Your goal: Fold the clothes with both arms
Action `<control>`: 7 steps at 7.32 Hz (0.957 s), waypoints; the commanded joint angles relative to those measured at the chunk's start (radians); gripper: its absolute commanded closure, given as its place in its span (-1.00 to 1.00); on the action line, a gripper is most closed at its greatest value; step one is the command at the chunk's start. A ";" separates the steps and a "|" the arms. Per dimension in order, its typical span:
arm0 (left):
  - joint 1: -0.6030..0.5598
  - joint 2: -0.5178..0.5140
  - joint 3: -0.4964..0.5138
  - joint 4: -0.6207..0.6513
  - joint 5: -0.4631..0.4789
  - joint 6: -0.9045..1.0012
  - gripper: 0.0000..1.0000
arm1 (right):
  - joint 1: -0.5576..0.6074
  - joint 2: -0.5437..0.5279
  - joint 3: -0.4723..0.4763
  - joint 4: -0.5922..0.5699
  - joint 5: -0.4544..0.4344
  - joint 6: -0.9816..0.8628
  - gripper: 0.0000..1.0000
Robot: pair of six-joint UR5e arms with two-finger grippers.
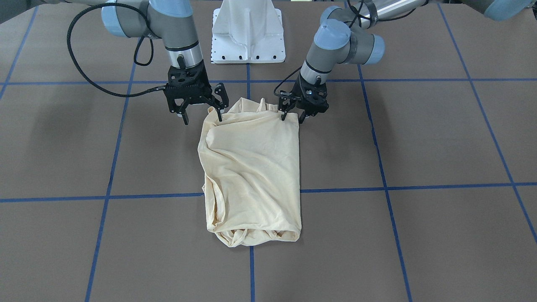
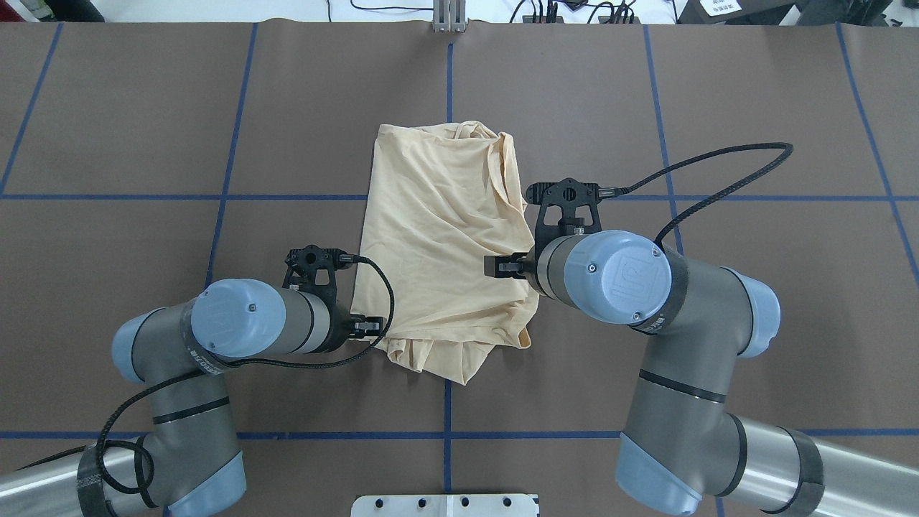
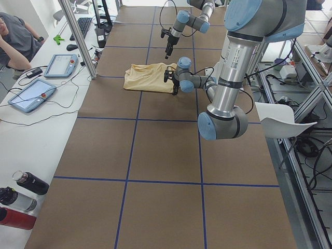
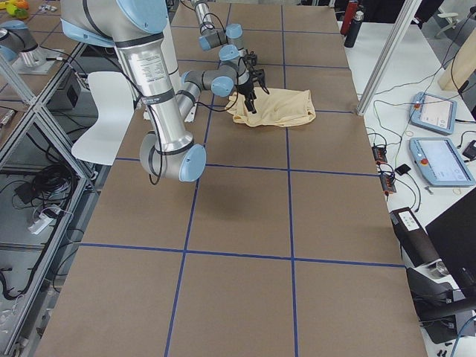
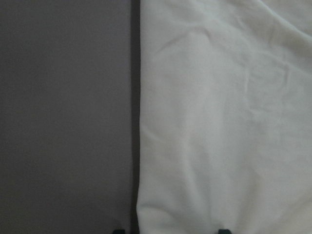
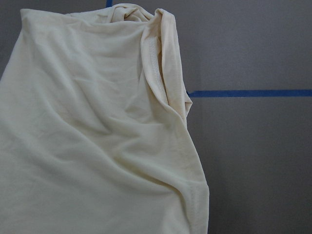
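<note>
**Jaws closing on the left, released on the right**

I am watching the T-shirt (image 1: 251,167) lying folded at the middle of the table (image 1: 419,147), while the left gripper (image 1: 293,116), closing, and right gripper (image 1: 202,116), spread wide, are sitting at its two robot-side corners, grasping nothing

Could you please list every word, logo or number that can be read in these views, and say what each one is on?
"UR": logo on the blue joint cap of the right arm.
Lettering on the black band of the left arm: too blurred to read.
T-shirt: no print or label shows.
</note>
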 commanded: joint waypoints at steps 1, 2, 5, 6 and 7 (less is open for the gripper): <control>0.027 0.002 -0.029 0.000 0.000 -0.060 0.99 | -0.002 0.000 -0.001 0.000 0.000 0.006 -1.00; 0.027 0.003 -0.038 0.002 0.000 -0.061 1.00 | -0.008 0.003 -0.005 0.000 -0.003 0.022 -1.00; 0.027 0.003 -0.041 0.002 0.000 -0.061 1.00 | -0.049 0.015 -0.023 0.000 -0.018 0.222 -0.90; 0.027 0.002 -0.043 0.002 0.000 -0.061 1.00 | -0.080 0.018 -0.045 0.003 -0.059 0.284 -0.88; 0.027 0.000 -0.043 0.002 0.000 -0.061 1.00 | -0.113 0.030 -0.054 -0.003 -0.107 0.356 -0.78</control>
